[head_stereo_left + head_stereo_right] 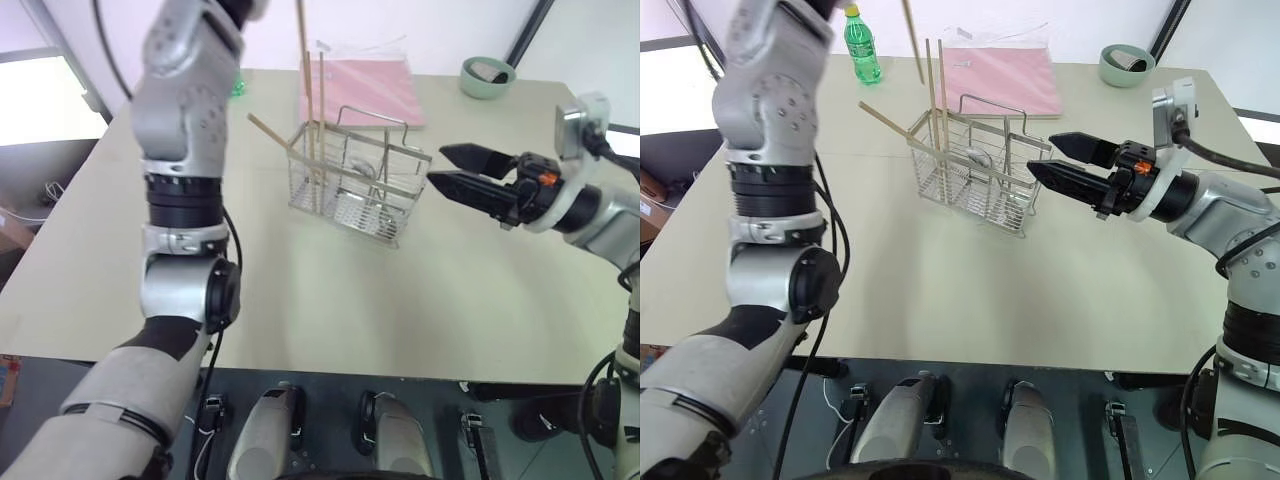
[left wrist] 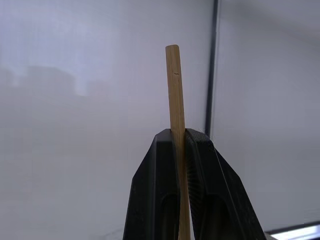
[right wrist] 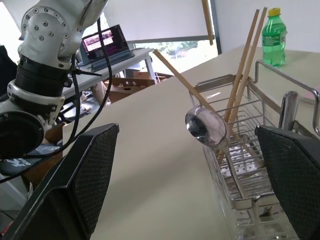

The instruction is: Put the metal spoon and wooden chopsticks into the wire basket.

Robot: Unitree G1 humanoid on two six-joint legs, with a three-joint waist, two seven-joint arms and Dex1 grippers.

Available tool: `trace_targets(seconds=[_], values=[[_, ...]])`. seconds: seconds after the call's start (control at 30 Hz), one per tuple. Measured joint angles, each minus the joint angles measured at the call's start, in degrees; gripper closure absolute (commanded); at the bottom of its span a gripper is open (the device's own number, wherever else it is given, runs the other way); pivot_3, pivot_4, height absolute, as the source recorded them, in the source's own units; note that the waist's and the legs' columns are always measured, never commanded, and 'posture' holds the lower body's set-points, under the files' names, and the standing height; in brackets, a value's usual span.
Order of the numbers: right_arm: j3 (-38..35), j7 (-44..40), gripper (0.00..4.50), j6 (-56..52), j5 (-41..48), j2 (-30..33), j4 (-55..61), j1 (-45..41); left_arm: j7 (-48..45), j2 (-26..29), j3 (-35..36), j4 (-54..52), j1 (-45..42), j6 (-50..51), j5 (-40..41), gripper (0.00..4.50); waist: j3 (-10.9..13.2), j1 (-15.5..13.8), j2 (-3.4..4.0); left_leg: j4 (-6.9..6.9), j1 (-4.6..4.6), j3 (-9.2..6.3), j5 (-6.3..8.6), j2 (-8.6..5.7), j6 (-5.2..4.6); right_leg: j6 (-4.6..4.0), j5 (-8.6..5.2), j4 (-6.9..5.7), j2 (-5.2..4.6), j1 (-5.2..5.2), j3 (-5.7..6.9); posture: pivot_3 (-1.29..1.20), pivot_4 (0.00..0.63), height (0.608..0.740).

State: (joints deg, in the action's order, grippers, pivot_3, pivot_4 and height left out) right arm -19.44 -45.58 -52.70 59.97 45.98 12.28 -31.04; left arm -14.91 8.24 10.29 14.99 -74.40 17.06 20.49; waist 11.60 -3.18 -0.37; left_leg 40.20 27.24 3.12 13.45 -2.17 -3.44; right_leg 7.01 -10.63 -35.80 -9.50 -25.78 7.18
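- Wooden chopsticks (image 1: 313, 130), pale tan and slim, stand tilted in the wire basket (image 1: 355, 185).
- Left gripper (image 2: 178, 150) pinches one stick.
- Right gripper (image 1: 455, 170) gapes beside the basket.
- Shiny metal spoon (image 3: 205, 127) sits inside.

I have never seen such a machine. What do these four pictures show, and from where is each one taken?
This is a humanoid robot with two arms. Two pictures come from cameras in its head, looking down over a table. The other two come from a camera on each wrist.

On the table stand a wire basket with chopsticks and a spoon in it, a pink folder, a green bottle and a green bowl.

The left gripper, raised high, is shut on one more chopstick. The right gripper is open and empty, beside the basket.
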Motion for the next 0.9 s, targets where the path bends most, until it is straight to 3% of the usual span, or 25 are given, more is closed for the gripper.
trace_targets(seconds=[0.33,0.43,0.63,0.8,0.9], values=[[-3.23,3.77,0.00,-0.67,2.57,0.01,2.47,2.11,0.07,-3.30,-2.64,5.80,4.22,-6.06,-3.49,4.45,0.00,0.72,0.00,0.02,-0.03,-0.03,0.17,-0.02,-0.42,-0.01,0.01,-0.08,-0.03,0.02,-0.01,0.00,0.150,0.686],[-3.33,4.72,0.00,-0.69,3.40,0.02,2.73,2.11,-0.27,-3.99,-3.02,7.14,4.78,-7.28,-4.04,3.37,0.00,0.85,0.00,0.02,-0.03,-0.03,0.18,-0.02,-0.42,-0.01,0.01,-0.07,-0.03,0.00,-0.01,0.00,0.150,0.686],[-3.50,5.38,0.00,-0.69,3.92,0.03,2.71,2.11,-1.33,-4.73,-2.95,6.45,6.75,-5.93,-3.50,0.18,0.00,0.82,0.00,0.03,-0.02,-0.04,0.18,-0.02,-0.42,-0.01,0.01,-0.08,-0.03,0.00,-0.01,0.00,0.150,0.686],[-3.37,5.25,0.00,-0.64,3.82,0.04,2.23,2.01,-0.97,-4.04,-2.77,2.53,6.79,-2.53,-2.93,0.04,0.00,0.88,0.00,0.03,-0.01,-0.04,0.18,-0.02,-0.43,-0.01,0.00,-0.08,-0.03,0.00,-0.01,0.00,0.150,0.686],[-2.68,4.60,0.00,-0.25,3.06,0.14,1.73,1.69,-0.58,-0.88,-2.44,-0.61,6.34,2.21,-1.86,0.04,0.00,0.95,0.00,0.03,-0.02,-0.04,0.17,-0.02,-0.42,-0.02,0.00,-0.13,-0.02,-0.03,-0.02,0.00,0.150,0.686]])
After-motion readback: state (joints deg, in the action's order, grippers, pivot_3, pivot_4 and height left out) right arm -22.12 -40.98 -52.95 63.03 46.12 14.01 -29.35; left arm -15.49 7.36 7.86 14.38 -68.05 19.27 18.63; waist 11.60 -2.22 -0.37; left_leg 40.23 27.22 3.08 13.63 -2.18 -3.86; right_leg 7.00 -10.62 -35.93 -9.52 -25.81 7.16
